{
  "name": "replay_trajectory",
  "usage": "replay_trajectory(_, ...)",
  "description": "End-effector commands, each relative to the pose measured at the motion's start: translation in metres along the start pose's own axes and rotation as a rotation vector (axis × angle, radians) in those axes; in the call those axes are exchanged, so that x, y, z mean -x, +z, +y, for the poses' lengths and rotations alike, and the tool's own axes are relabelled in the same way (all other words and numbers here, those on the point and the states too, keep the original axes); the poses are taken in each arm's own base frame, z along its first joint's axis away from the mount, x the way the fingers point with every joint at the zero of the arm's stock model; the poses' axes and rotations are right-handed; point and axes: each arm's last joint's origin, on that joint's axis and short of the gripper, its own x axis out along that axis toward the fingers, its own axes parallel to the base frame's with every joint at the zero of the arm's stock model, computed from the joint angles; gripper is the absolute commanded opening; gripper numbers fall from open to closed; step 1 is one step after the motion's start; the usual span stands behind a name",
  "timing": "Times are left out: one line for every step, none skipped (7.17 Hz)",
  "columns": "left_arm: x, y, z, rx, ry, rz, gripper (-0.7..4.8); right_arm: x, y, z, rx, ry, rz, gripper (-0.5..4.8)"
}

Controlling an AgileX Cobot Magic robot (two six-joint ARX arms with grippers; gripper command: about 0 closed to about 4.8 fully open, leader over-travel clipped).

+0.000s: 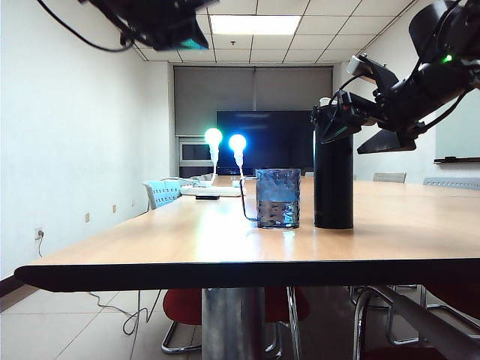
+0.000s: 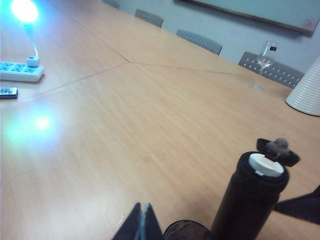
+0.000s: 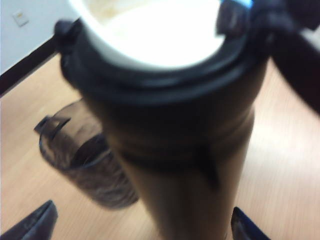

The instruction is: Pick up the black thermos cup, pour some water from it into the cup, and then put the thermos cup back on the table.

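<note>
**Flask upright on the bench, right claw spread around its top**

The tall slim black thermos cup (image 1: 334, 184) stands upright on the long light-tan wooden bench (image 1: 187, 240), with its flip lid hinged back and the pale spout (image 2: 266, 165) uncovered. The short bluish-grey dimpled glass cup (image 1: 278, 198) stands just beside it, at the flask's 9 o'clock in the exterior view, a narrow gap between them; its thin dark wire handle (image 1: 246, 204) points toward 9 o'clock.

The right claw (image 1: 334, 120) reaches in from 2 o'clock in the exterior view and sits level with the flask's top. In the right wrist view its two dark fingertips (image 3: 32, 222) stand wide, one on each side of the flask body (image 3: 185, 170), clear of it, and the glass (image 3: 85, 160) shows behind the flask. The picture there is blurred, so contact higher up cannot be told.

The left claw (image 2: 141, 223) hangs high above the bench, well above the glass rim (image 2: 187, 229), its two dark tips pressed together with nothing between them; in the exterior view that arm (image 1: 157, 22) is high at 11 o'clock.

Farther back on the bench lie a white power strip (image 2: 20, 71) with a glowing blue-white lamp (image 2: 24, 10), a small dark remote (image 2: 8, 92), a clear wine glass (image 2: 262, 65) and a white ribbed cone (image 2: 306, 92).
</note>
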Motion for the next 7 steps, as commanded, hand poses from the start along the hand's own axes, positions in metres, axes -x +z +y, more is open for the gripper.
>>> replay_trajectory(0.085, 0.063, -0.017, -0.072, -0.033, 0.008, -0.06, 0.097, 0.052, 0.046, 0.015, -0.072, -0.028, -0.07)
replay_trajectory(0.143, 0.064, -0.025, -0.069, -0.036, 0.038, -0.06, 0.169, 0.069, 0.08, 0.078, -0.155, -0.184, -0.06)
replay_trajectory(0.228, -0.039, -0.034, -0.064, -0.041, 0.068, -0.06, 0.202, -0.03, 0.094, 0.166, -0.234, -0.476, -0.06)
replay_trajectory(0.235, -0.056, -0.035, -0.066, -0.041, 0.055, -0.06, 0.2, -0.042, 0.093, 0.157, -0.234, -0.451, -0.06)
replay_trajectory(0.241, -0.072, -0.035, -0.056, -0.039, 0.052, -0.06, 0.198, -0.053, 0.092, 0.148, -0.233, -0.426, -0.06)
replay_trajectory(0.244, -0.087, -0.034, -0.054, -0.027, 0.068, -0.06, 0.195, -0.059, 0.091, 0.141, -0.228, -0.404, -0.06)
replay_trajectory(0.247, -0.101, -0.034, -0.061, -0.029, 0.088, -0.06, 0.192, -0.066, 0.09, 0.129, -0.215, -0.36, -0.06)
